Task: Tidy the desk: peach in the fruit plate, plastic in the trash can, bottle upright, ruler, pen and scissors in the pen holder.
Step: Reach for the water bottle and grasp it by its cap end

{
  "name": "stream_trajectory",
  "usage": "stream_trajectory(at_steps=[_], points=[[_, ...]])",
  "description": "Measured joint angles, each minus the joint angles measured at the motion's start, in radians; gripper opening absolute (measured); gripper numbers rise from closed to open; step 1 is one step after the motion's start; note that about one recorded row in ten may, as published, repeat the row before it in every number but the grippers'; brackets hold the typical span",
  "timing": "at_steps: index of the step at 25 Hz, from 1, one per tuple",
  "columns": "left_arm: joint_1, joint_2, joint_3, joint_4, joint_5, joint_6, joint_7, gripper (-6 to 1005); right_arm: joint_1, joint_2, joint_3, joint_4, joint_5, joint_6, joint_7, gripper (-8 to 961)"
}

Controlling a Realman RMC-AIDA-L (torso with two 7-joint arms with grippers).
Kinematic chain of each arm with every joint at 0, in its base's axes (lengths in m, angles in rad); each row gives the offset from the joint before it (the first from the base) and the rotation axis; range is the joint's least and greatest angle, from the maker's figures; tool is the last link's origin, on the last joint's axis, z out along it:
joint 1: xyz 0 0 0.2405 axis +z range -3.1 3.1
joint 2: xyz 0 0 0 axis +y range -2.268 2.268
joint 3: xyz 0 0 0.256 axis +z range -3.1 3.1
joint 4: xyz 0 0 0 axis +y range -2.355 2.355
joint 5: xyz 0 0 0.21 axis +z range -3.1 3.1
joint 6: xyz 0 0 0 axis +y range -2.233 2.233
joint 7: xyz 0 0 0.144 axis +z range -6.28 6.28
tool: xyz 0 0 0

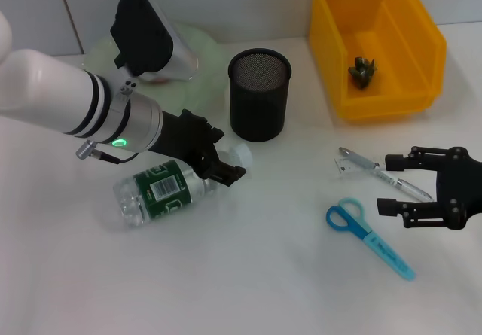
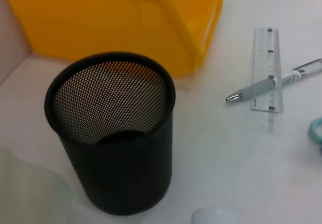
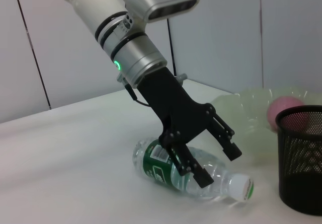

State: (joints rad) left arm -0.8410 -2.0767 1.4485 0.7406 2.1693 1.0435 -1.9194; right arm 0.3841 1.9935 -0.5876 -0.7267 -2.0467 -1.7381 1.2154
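The bottle [image 1: 162,192] lies on its side, cap toward the black mesh pen holder [image 1: 260,94]. My left gripper [image 1: 226,171] is open, its fingers [image 3: 193,166] straddling the bottle [image 3: 191,176] near its neck. The pink peach [image 3: 284,110] sits in the pale green fruit plate [image 3: 241,103]. Dark crumpled plastic [image 1: 362,71] lies in the yellow trash can [image 1: 418,86]. The clear ruler [image 2: 265,68] lies under the pen [image 2: 271,83]. Blue scissors [image 1: 369,237] lie nearer the front. My right gripper [image 1: 385,184] is open beside the pen's [image 1: 403,187] end.
The pen holder [image 2: 115,133] looks empty inside. The trash can [image 2: 126,17] stands to the right of it, and the fruit plate [image 1: 207,45] is at the back left, partly behind my left arm.
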Motion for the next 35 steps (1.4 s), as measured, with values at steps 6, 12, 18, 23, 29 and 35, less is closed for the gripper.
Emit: stream_trajectory(at_steps=[6, 12, 18, 23, 29, 35], points=[[0.002, 0.002, 0.001, -0.009, 0.002, -0.014, 0.022, 810, 0.009, 0.006, 0.000, -0.002, -0.004, -0.001, 0.003, 779], [-0.002, 0.001, 0.001, -0.024, 0.003, -0.026, 0.047, 810, 0.022, 0.012, 0.000, -0.004, -0.005, -0.003, 0.012, 779], [-0.006, 0.001, 0.000, -0.044, 0.012, -0.027, 0.047, 810, 0.037, 0.016, 0.000, -0.005, -0.018, -0.003, 0.025, 779], [0.001, 0.005, 0.002, -0.045, 0.015, -0.008, 0.031, 810, 0.039, 0.016, 0.000, -0.007, -0.019, -0.003, 0.028, 780], [0.006, 0.007, -0.008, -0.030, 0.061, 0.031, -0.007, 810, 0.039, 0.016, 0.000, -0.011, -0.019, -0.004, 0.036, 780], [0.031, 0.007, -0.007, 0.028, 0.092, 0.050, -0.040, 810, 0.039, 0.016, 0.000, -0.013, -0.019, -0.009, 0.036, 779]])
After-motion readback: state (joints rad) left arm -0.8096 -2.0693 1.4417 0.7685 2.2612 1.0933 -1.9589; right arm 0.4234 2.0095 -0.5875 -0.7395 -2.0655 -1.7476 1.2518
